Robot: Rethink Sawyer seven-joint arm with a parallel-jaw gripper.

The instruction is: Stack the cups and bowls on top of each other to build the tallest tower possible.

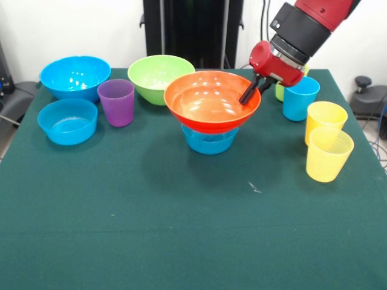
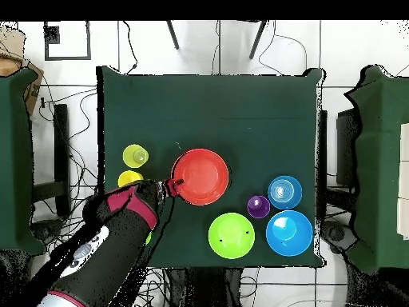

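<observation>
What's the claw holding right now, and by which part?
The claw is at the rim of the orange bowl, which it holds above a small blue bowl. It has a closed grip on that rim.

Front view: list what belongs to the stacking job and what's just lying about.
Job: orange bowl, blue bowl under it, green bowl, two more blue bowls, purple cup, blue cup, green cup, yellow cups.
Lying about: white scrap, chair.
</observation>
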